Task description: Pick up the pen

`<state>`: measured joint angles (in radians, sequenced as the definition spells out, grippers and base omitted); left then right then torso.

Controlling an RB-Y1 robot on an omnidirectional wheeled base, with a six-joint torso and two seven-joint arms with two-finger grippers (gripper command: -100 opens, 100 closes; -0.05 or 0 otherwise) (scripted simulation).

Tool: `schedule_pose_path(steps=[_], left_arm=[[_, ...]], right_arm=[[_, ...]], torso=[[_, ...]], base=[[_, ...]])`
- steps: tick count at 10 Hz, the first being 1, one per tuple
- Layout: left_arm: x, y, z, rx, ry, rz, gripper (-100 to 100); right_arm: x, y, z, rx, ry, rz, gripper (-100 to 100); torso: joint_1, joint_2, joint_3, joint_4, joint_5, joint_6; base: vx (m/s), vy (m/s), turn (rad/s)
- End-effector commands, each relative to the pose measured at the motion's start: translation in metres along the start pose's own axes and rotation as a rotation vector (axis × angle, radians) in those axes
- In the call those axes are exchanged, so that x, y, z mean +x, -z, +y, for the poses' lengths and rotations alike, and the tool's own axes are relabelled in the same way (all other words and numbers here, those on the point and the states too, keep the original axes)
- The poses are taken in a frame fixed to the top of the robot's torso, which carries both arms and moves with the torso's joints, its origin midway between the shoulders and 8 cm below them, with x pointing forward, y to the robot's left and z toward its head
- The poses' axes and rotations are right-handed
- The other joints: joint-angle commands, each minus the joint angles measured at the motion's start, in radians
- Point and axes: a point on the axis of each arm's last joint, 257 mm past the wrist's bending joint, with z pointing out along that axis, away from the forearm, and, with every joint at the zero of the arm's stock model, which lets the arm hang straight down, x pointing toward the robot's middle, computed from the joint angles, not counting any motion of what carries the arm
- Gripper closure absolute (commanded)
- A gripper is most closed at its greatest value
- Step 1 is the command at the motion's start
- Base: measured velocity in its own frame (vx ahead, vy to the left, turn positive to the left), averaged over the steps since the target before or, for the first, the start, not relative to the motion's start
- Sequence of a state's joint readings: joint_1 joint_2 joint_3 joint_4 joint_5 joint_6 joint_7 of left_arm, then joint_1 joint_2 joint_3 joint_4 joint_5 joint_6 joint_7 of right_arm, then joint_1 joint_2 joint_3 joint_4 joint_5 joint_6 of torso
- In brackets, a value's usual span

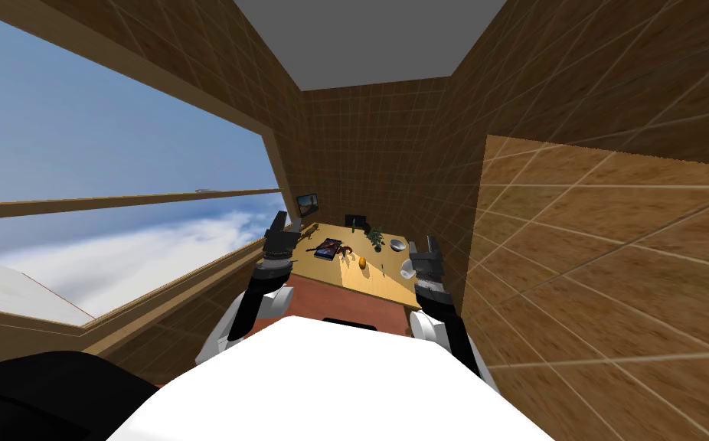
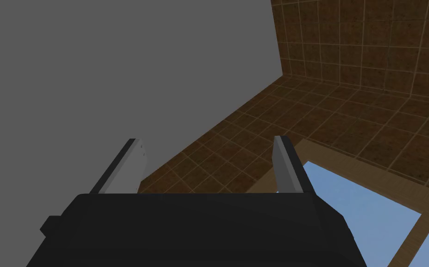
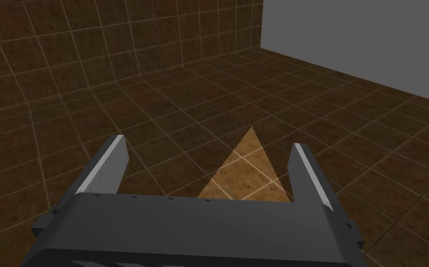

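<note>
A light wooden desk (image 1: 380,287) stands ahead of me at the end of a narrow room. On its near right part lies a thin short stick (image 1: 383,268) that may be the pen; it is too small to tell for sure. My left gripper (image 1: 279,222) is raised over the desk's left edge, and in the left wrist view (image 2: 206,139) its fingers stand open and empty. My right gripper (image 1: 423,245) is raised at the desk's right edge, open and empty in the right wrist view (image 3: 209,139). Both hands are short of the stick.
The desk also bears a dark book (image 1: 328,249), a brown curved thing (image 1: 345,251), a small orange thing (image 1: 362,262), a little plant (image 1: 377,237), a pale bowl (image 1: 397,245) and a green bottle (image 1: 354,226). A big window (image 1: 100,191) is on the left and a brown tiled wall (image 1: 590,253) close on the right.
</note>
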<state>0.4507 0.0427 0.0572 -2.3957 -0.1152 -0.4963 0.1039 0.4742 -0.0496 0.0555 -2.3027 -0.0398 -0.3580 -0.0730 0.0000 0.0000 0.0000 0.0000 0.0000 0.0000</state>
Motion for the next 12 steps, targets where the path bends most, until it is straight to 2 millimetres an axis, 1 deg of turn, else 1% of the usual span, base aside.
schedule_pose_path(steps=[1, 2, 4, 7, 8, 10, 11, 12], left_arm=[[0.0, 0.0, 0.0, 0.0, 0.0, 0.0, 0], [0.0, 0.0, 0.0, 0.0, 0.0, 0.0, 0], [0.0, 0.0, 0.0, 0.0, 0.0, 0.0, 0], [0.0, 0.0, 0.0, 0.0, 0.0, 0.0, 0], [0.0, 0.0, 0.0, 0.0, 0.0, 0.0, 0], [0.0, 0.0, 0.0, 0.0, 0.0, 0.0, 0], [0.0, 0.0, 0.0, 0.0, 0.0, 0.0, 0], [0.0, 0.0, 0.0, 0.0, 0.0, 0.0, 0]], right_arm=[[0.0, 0.004, -0.016, 0.048, 0.017, 0.021, -100], [-0.001, 0.007, -0.027, 0.08, 0.027, 0.032, -100], [-0.004, 0.017, -0.054, 0.162, 0.052, 0.058, -100], [-0.012, 0.04, -0.107, 0.322, 0.103, 0.108, -100], [-0.012, 0.041, -0.107, 0.324, 0.103, 0.107, -100], [-0.022, 0.064, -0.146, 0.449, 0.145, 0.144, -100], [-0.029, 0.079, -0.168, 0.52, 0.166, 0.159, -100], [-0.029, 0.079, -0.168, 0.521, 0.169, 0.163, -100]], torso=[[0.0, 0.0, 0.0, 0.0, 0.0, 0.0], [-0.001, 0.001, 0.0, 0.0, 0.0, 0.0], [-0.001, 0.003, 0.002, 0.001, 0.0, 0.0], [-0.002, 0.004, 0.002, 0.001, 0.0, 0.0], [-0.002, 0.004, 0.002, 0.001, 0.0, 0.0], [-0.001, 0.003, 0.002, 0.001, 0.0, 0.0], [-0.001, 0.003, 0.001, 0.001, 0.0, -0.001], [-0.001, 0.003, 0.002, 0.001, 0.0, 0.0]], base=[[-0.02, -0.006, 0.057], [-0.039, -0.009, 0.093], [-0.053, -0.004, 0.081], [-0.062, -0.013, 0.138], [-0.042, -0.012, 0.06], [-0.041, -0.004, 0.164], [-0.054, -0.002, 0.265], [-0.044, -0.018, 0.049]])
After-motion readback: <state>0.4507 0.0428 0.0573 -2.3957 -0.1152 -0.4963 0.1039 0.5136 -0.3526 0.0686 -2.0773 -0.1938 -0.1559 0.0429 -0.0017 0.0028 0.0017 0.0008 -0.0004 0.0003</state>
